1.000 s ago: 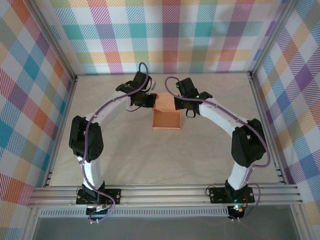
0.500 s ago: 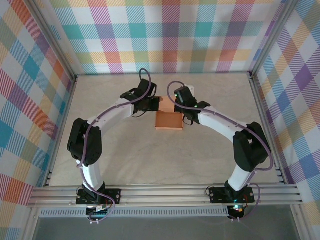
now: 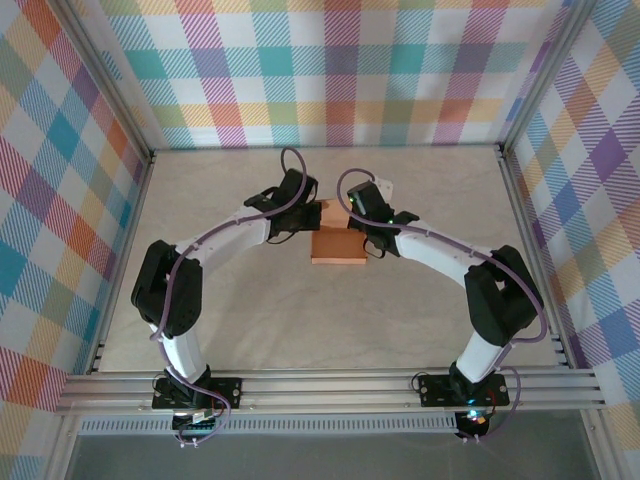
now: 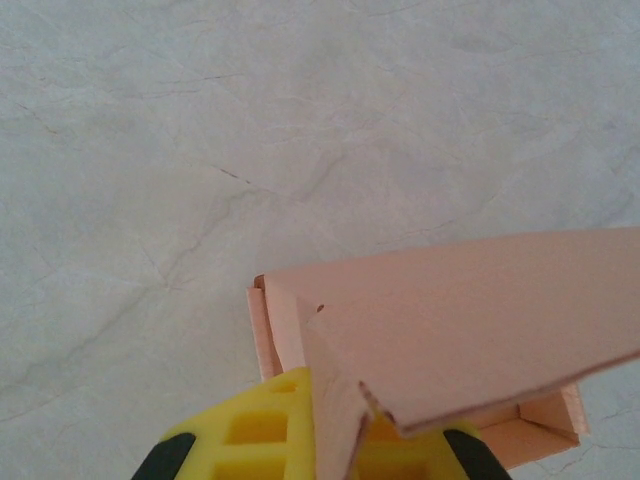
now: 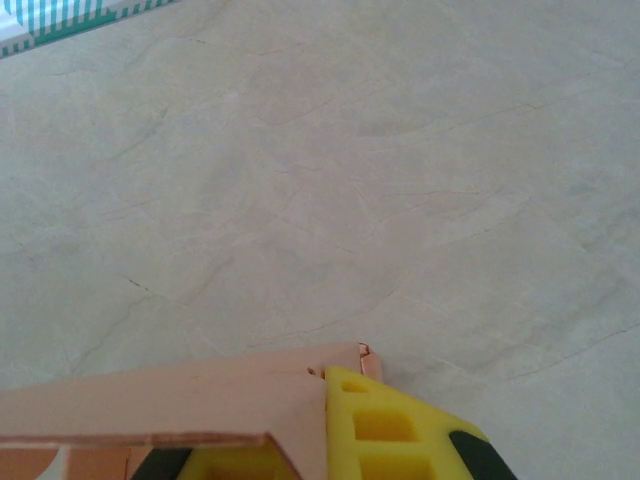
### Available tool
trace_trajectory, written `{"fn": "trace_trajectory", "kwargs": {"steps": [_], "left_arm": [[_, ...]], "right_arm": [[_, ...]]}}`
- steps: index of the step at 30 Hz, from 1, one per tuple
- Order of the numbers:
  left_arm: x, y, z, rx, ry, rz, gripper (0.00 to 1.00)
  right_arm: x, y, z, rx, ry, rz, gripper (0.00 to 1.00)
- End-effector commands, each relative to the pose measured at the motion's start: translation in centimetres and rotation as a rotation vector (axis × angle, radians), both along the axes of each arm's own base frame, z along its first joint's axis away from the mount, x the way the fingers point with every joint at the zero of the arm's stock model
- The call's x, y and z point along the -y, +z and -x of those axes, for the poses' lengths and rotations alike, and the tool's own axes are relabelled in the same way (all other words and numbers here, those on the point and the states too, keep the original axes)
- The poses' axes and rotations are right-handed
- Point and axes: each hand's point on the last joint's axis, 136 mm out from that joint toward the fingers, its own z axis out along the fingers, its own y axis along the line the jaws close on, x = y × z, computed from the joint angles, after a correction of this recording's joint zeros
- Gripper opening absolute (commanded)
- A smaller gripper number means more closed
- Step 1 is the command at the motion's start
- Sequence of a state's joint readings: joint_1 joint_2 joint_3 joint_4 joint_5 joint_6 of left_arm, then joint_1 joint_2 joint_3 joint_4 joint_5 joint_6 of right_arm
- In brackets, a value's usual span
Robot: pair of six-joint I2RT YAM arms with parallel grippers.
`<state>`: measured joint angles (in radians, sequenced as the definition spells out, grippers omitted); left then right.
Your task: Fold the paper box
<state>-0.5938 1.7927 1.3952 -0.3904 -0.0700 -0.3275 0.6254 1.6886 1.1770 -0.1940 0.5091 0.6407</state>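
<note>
Yellow fingers (image 5: 390, 430) pinch the paper box (image 5: 150, 405) wall.

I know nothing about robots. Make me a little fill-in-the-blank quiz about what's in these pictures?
1. The paper box is ___ in colour.
2. The left fingers and right fingers gripping its card are bright ___.
3. ___ robot arms meet at the box.

Missing words: orange, yellow, two.

Pastel plaid walls (image 3: 340, 70) enclose a pale, marble-veined worktop (image 3: 250, 320) on three sides; aluminium rails (image 3: 330, 388) run along its near edge.
</note>
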Motion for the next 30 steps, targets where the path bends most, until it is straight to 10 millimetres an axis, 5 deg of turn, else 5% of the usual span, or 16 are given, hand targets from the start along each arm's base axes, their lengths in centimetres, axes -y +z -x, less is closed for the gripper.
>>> {"fn": "trace_trajectory", "kwargs": {"steps": [1,20,30], "left_arm": [[0.3,1.3,0.5,0.032,0.014,0.043,0.00],[-1.3,0.0,3.0,0.049,0.066,0.028,0.00],[-1.4,0.3,4.8,0.226,0.105,0.017,0.00]], "right_arm": [[0.4,1.1,0.6,0.026,-0.051,-0.063,0.00],[-0.4,-0.4,3.3,0.102,0.043,-0.052,0.00],[-0.1,-1.5,4.9,0.187,0.085,-0.039,0.00]]}}
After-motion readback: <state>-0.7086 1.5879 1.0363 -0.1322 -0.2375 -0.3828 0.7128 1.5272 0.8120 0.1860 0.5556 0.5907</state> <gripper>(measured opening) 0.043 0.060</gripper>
